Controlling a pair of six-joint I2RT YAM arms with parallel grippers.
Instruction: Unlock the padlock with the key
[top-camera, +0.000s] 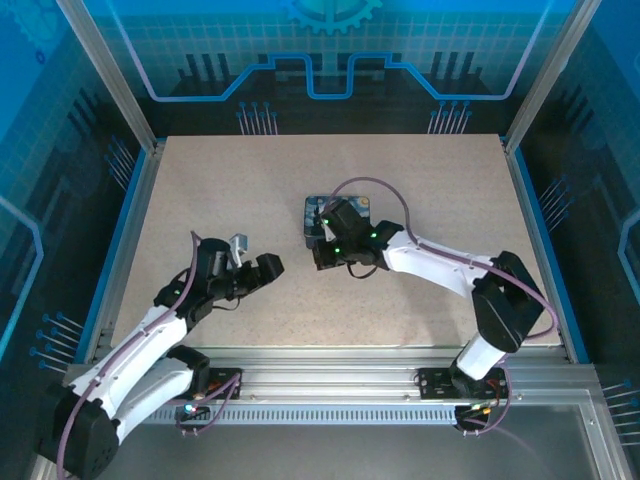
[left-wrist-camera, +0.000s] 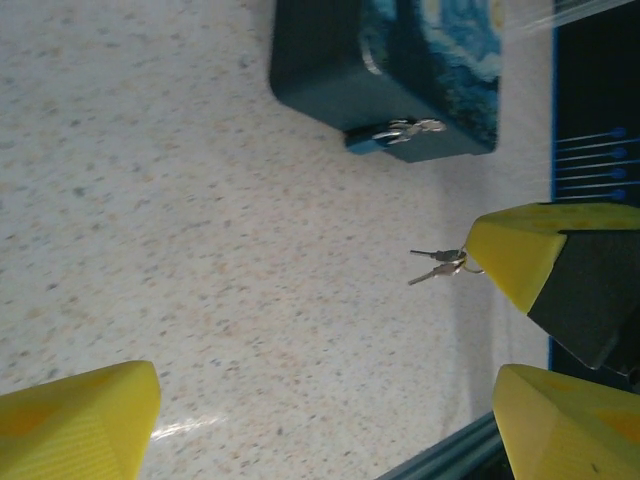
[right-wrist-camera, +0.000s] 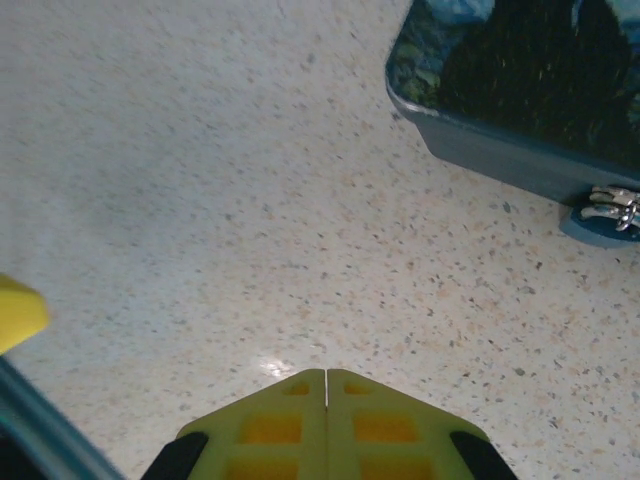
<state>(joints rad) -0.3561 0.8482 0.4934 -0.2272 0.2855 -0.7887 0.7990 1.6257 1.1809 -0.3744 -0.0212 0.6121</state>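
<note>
Two keys (left-wrist-camera: 438, 263) just beside right tool (right-wrist-camera: 326, 378)

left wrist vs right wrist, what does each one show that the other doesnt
Left wrist adds: the keys at the tip of the right end effector, and the blue wall. Right wrist adds: that end effector's fingers pressed shut, with nothing visible between them. Shared: the box, the padlock on its front, and the table.
</note>
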